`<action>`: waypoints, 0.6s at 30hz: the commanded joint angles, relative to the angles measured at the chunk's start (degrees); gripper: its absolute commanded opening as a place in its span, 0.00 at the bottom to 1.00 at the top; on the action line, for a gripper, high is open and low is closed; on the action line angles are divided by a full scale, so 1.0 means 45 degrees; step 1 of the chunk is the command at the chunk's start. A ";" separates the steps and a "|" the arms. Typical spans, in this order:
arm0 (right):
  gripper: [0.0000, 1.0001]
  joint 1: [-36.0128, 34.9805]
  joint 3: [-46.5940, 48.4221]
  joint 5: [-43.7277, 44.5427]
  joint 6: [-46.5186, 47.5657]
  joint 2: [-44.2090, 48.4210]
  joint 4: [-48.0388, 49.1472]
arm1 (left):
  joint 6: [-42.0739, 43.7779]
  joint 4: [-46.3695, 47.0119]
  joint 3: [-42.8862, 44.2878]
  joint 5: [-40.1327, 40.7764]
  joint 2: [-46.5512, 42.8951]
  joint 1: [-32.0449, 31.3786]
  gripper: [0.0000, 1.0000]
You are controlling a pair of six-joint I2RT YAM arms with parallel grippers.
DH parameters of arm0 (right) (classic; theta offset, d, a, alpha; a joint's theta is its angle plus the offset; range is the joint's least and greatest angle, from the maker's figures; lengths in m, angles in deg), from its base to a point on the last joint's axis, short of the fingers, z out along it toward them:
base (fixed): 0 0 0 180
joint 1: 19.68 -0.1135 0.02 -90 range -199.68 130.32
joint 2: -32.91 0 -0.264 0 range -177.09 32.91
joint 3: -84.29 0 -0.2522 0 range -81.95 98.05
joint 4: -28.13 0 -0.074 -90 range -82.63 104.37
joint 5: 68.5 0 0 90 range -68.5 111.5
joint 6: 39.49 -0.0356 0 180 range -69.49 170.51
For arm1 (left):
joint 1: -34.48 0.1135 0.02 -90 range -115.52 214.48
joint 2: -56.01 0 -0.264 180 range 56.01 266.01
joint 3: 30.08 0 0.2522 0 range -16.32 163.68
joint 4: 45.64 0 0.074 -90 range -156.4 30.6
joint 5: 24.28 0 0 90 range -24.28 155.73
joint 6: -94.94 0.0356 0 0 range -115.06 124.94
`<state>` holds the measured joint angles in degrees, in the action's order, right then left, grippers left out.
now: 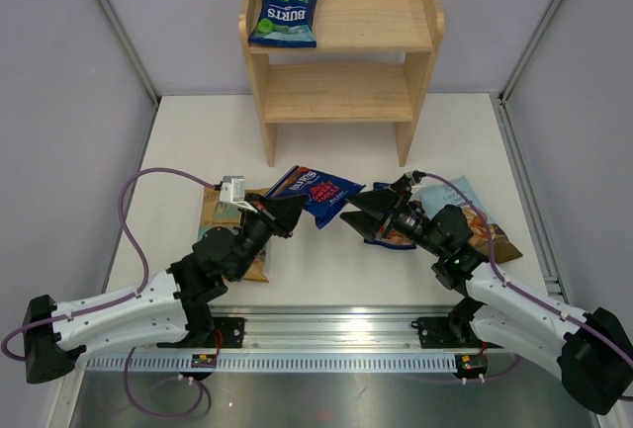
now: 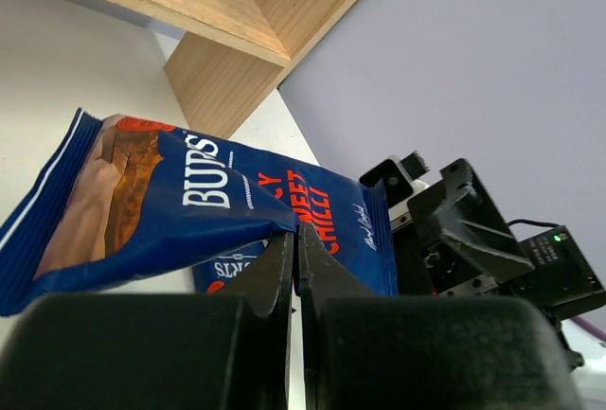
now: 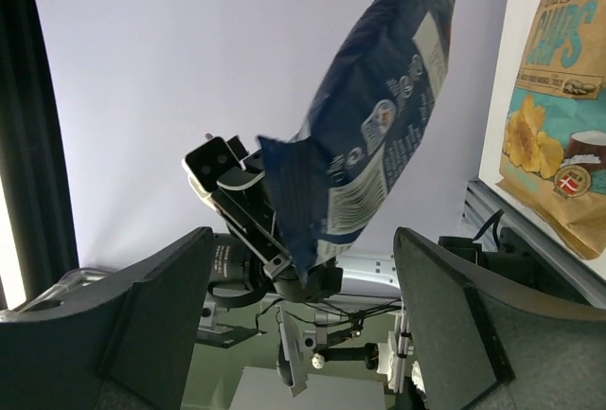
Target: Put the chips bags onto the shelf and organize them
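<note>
My left gripper (image 1: 296,210) is shut on the edge of a dark-blue Burts bag with red lettering (image 1: 321,191) and holds it above the table in front of the shelf (image 1: 341,92). In the left wrist view the fingers (image 2: 295,236) pinch the bag's lower edge (image 2: 189,197). My right gripper (image 1: 348,214) is open and empty, facing that bag from the right. In the right wrist view the bag (image 3: 379,135) hangs between the spread fingers (image 3: 303,240). A green-lettered Burts bag (image 1: 287,11) stands on the top tier at the left.
Another dark-blue bag (image 1: 381,237) lies under my right gripper; it also shows in the left wrist view (image 2: 225,264). A light-blue-and-brown bag (image 1: 470,213) lies at the right. A tan CHIPS bag (image 1: 220,218) lies under my left arm and shows in the right wrist view (image 3: 559,145).
</note>
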<state>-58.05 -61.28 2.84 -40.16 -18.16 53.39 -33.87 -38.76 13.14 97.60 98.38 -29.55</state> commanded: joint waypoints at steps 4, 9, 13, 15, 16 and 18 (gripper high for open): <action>0.84 -0.0126 0.0680 0.0551 0.0208 0.0411 -0.1577 | 0.1065 0.1737 -0.0099 -0.0462 0.0096 -0.0049 0.00; 0.79 -0.0106 0.0856 0.0610 -0.0221 -0.0427 -0.1447 | 0.1552 0.2560 -0.0158 -0.1828 0.0447 -0.0068 0.00; 0.68 -0.0106 0.0993 0.0474 -0.0338 -0.0897 -0.0667 | 0.2449 0.3108 -0.0119 -0.3059 0.0760 -0.0126 0.00; 0.55 -0.0106 0.0955 0.0512 -0.0338 -0.0956 -0.0490 | 0.2588 0.3069 -0.0138 -0.3236 0.0800 -0.0127 0.00; 0.51 -0.0126 0.0896 0.0648 -0.0358 -0.0937 -0.0334 | 0.2647 0.3049 -0.0216 -0.3198 0.0741 -0.0146 0.00; 0.42 -0.0087 0.0721 0.0805 -0.0339 -0.0761 -0.0333 | 0.2667 0.2971 -0.0333 -0.3022 0.0566 -0.0127 0.00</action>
<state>-58.19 -59.45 4.52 -41.48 -22.40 47.99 -24.56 -31.17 12.11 86.04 101.89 -29.72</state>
